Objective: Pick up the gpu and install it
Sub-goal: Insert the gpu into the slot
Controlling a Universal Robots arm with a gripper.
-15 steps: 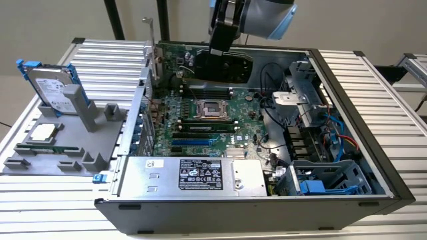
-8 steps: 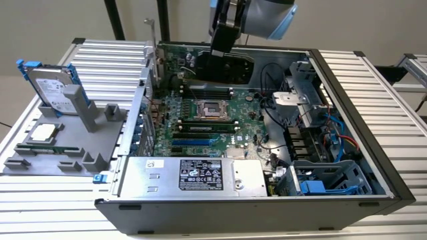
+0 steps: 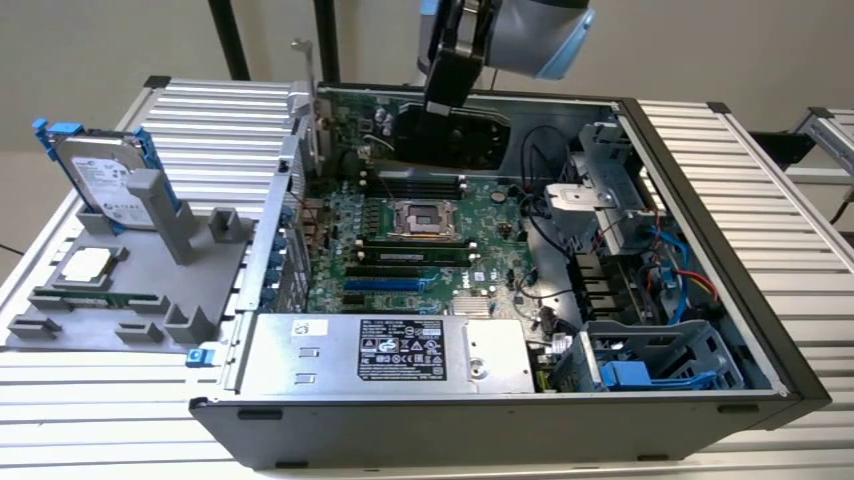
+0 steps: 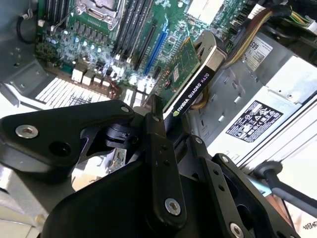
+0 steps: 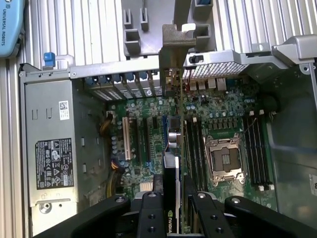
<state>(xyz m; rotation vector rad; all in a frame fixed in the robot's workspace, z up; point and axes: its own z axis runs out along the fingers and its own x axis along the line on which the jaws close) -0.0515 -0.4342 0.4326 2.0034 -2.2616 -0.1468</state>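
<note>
Most of arm: cut off at top edge of exterior view; near gripper point(image 3: 443, 100) tip visible in front of the black cooler.
Fingers point(image 4: 157, 130): closed narrow, clamped on gpu point(image 4: 190, 82) top edge (pads hard to make out).
gpu: hangs upright just below fingers, over motherboard point(image 3: 400, 235) inside open case point(image 3: 707, 250); silver bracket point(image 5: 177, 47) toward rear slots.
Slot contact: can't tell, lower edge hidden.
</note>
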